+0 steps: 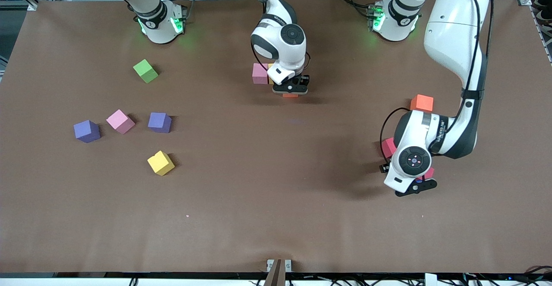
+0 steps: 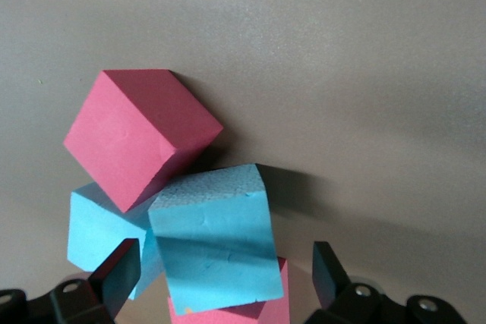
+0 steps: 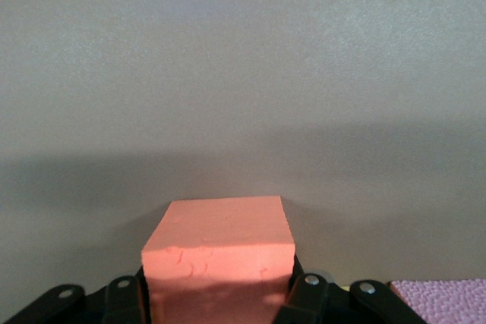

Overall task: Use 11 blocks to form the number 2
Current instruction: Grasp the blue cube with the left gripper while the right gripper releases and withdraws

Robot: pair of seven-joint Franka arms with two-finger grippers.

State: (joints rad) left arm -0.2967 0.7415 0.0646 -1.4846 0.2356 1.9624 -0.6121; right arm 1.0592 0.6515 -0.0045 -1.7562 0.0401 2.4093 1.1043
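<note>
My right gripper (image 1: 291, 88) (image 3: 218, 294) is shut on an orange-red block (image 3: 220, 259) (image 1: 290, 95), low over the table beside a pink block (image 1: 260, 73) (image 3: 444, 301) and a yellow block (image 1: 271, 68). My left gripper (image 1: 416, 186) (image 2: 220, 275) stands open above a jumbled heap at the left arm's end. There a tilted light blue block (image 2: 216, 237) lies between the fingers (image 2: 114, 275) without touching them. It rests on a red block (image 2: 266, 312), with a second light blue block (image 2: 95, 233) and another red block (image 2: 140, 130) (image 1: 388, 147) beside it.
An orange block (image 1: 421, 103) lies by the left arm's wrist. Toward the right arm's end lie a green cube (image 1: 145, 70), two purple blocks (image 1: 86, 130) (image 1: 159, 122), a pink block (image 1: 120, 121) and a yellow block (image 1: 161, 162).
</note>
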